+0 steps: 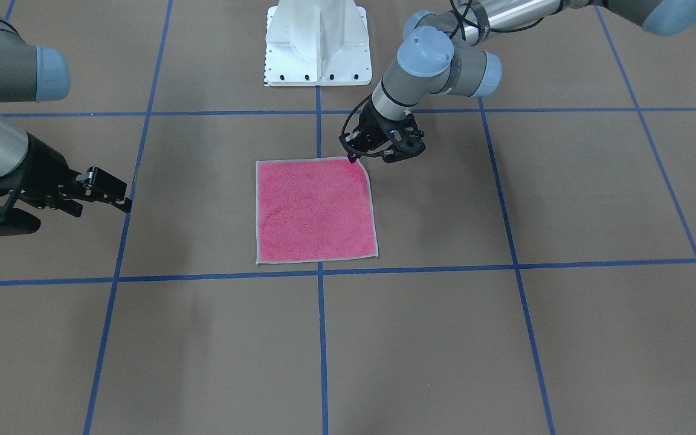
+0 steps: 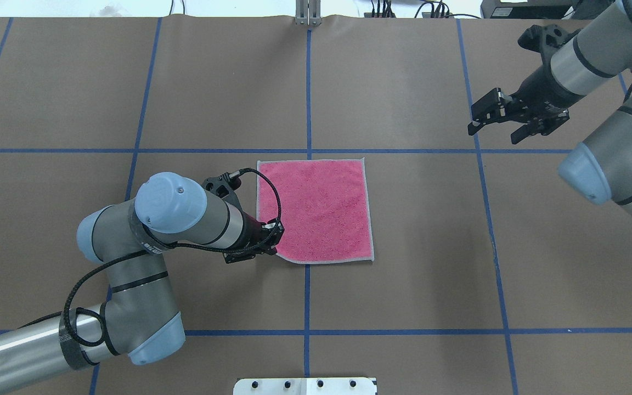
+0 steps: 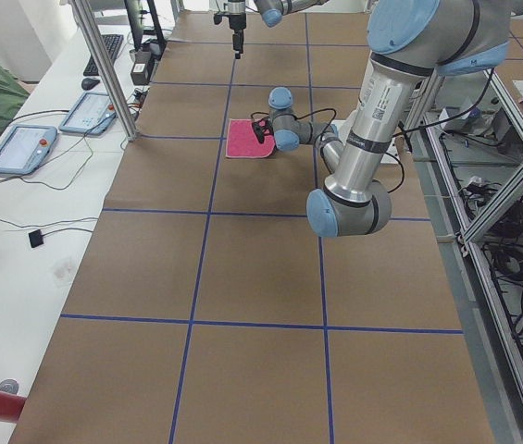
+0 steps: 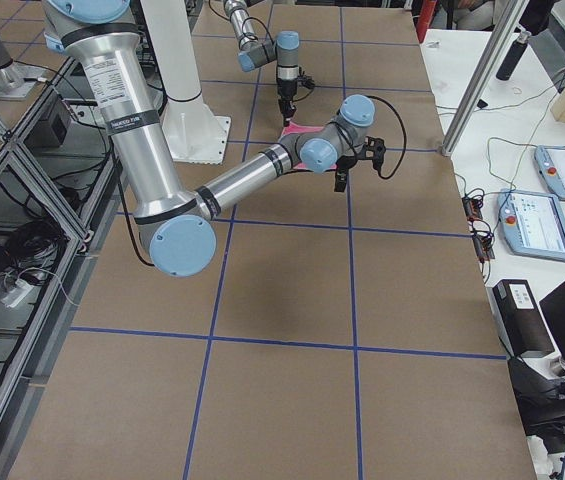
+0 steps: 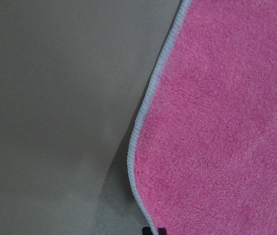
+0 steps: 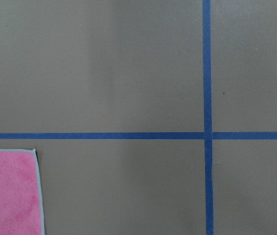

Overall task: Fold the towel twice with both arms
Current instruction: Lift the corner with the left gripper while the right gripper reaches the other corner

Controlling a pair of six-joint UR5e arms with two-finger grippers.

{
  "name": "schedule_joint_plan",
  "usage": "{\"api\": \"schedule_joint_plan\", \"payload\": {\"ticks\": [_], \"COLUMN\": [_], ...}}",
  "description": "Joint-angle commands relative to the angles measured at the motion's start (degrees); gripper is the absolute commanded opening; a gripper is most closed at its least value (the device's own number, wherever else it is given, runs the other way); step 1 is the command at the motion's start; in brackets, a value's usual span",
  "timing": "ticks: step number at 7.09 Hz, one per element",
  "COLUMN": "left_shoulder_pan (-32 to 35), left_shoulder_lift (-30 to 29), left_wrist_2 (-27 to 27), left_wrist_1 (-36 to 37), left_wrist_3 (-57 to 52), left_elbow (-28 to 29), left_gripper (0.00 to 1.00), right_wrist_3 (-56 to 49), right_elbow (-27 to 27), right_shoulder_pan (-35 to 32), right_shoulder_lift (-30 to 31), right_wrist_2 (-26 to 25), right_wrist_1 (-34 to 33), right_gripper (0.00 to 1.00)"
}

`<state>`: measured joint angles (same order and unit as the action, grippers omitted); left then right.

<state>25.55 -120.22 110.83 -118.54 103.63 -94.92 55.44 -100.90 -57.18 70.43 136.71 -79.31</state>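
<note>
Overhead exterior: left end effector (image 2: pixel 275 245) pinches towel (image 2: pixel 319 208) at its corner.

Brown table (image 2: pixel 431 247), marked into rectangles with blue tape (image 2: pixel 309 99). Near centre, spread pink face up over one tape line: towel (image 2: pixel 321 208), far edge just beside a cross line. At robot-side edge: white base (image 1: pixel 318 45).

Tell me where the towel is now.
Overhead view: the towel lies mid-table, straddling the central blue tape line, the left gripper at its near-left corner.

Pink towel (image 1: pixel 315 211), flat, grey-trimmed, its corner in the left pincer (image 1: pixel 353 158).
</note>
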Motion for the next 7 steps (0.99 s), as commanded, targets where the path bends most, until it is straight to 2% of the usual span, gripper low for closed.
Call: {"api": "schedule_joint_plan", "payload": {"ticks": [1,3,5,7], "left_shoulder_pan": [1.87,3.63,4.25,4.25], "left_shoulder_lift": [-1.06,-1.16,-1.24,-1.24], "left_wrist_2": [0.00,0.09,0.18,0.09], "left_wrist_1": [0.33,0.42,0.42,0.42], "left_wrist_3": [0.79,1.40,1.49,1.49], "left_elbow": [0.26,1.04,2.10,2.10], "left_gripper": [0.00,0.00,0.00,0.00], "right_wrist_3": [9.56,15.90,17.77,26.07], "right_elbow": [-0.44,-0.44,-0.53,-0.44], "right_shoulder_pan": [5.30,9.62,12.17,15.50], "right_shoulder_lift": [-0.82,-0.74,-0.82,-3.00], "right_wrist_2": [-2.48,-7.14,-8.30,-9.96], "right_wrist_1": [4.14,8.54,9.09,9.09], "right_gripper": [0.99,0.99,0.99,0.99]}}
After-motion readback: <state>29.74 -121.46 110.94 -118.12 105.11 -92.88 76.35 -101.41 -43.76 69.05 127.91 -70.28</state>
